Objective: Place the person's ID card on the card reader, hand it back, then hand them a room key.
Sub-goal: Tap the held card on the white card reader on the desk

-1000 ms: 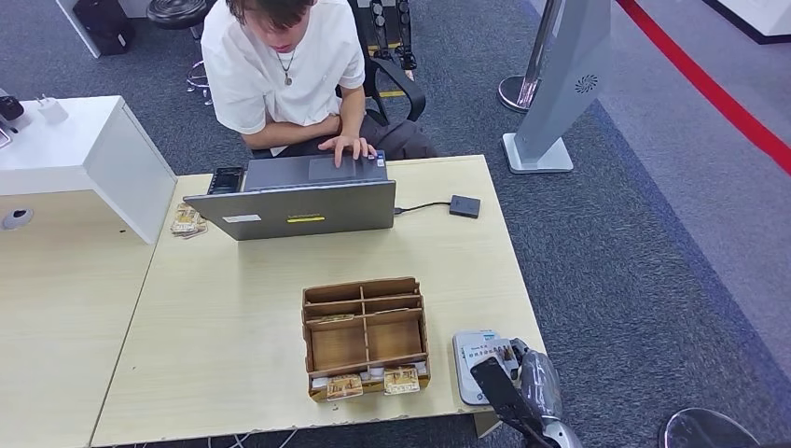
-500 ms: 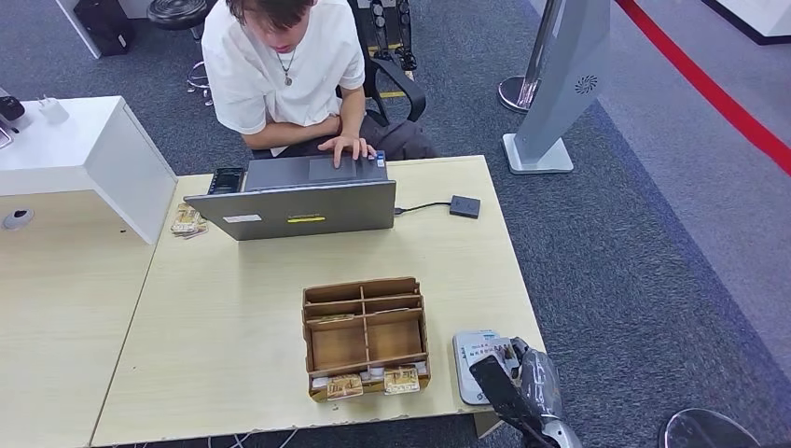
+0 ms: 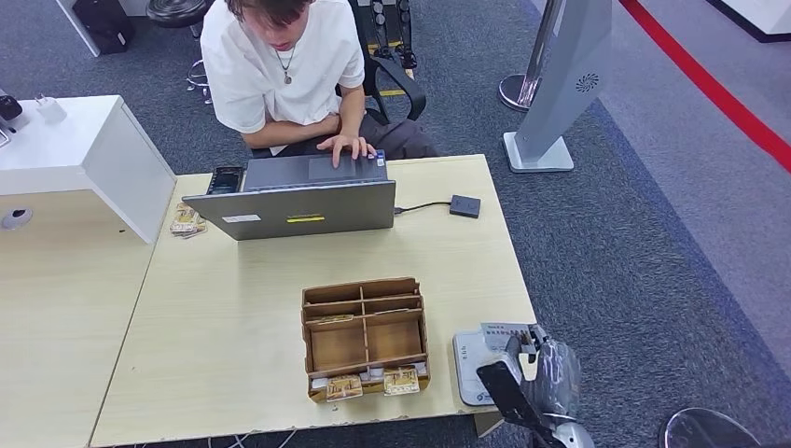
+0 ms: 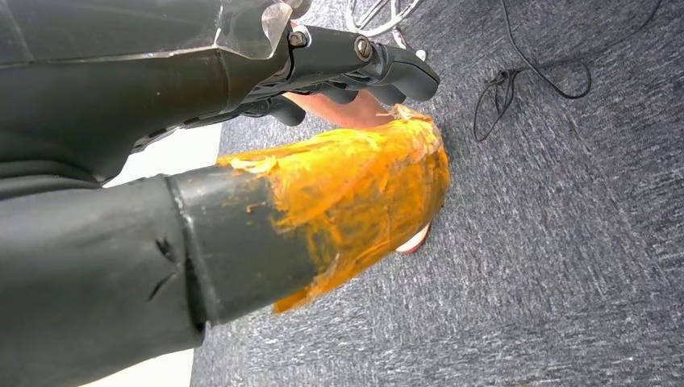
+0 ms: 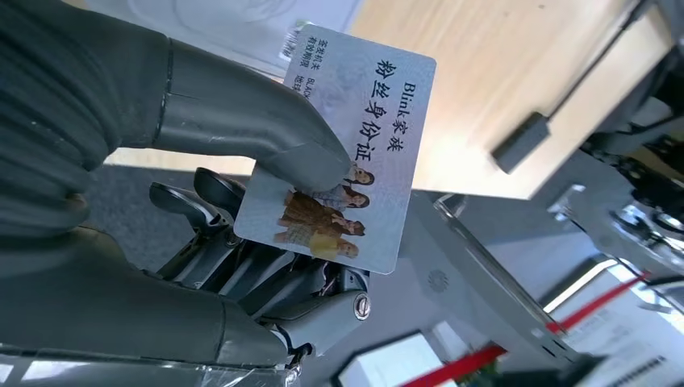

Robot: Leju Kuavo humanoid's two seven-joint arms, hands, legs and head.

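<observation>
My right hand [image 3: 548, 371] hovers at the near right corner of the table, over the pale grey card reader [image 3: 471, 369]. It pinches the ID card [image 3: 510, 333] between thumb and fingers, lifted off the reader. In the right wrist view my right hand [image 5: 234, 193] holds that ID card [image 5: 348, 149], a pale card with black print and a small photo. Room key cards [image 3: 366, 382] lie in the front slots of a brown divided box [image 3: 317, 322]. My left hand [image 4: 339, 153] hangs over grey carpet with an orange-taped thumb and nothing in it.
A person [image 3: 280, 65] sits at the table's far side, one hand on an open grey laptop [image 3: 298, 207]. A small black box [image 3: 464, 206] on a cable lies to its right. A white cabinet [image 3: 84, 154] stands at the left, a sign stand [image 3: 550, 103] beyond the table.
My right hand has risen and drawn slightly right, lifting the ID card off the reader's top. The person and the box have not moved.
</observation>
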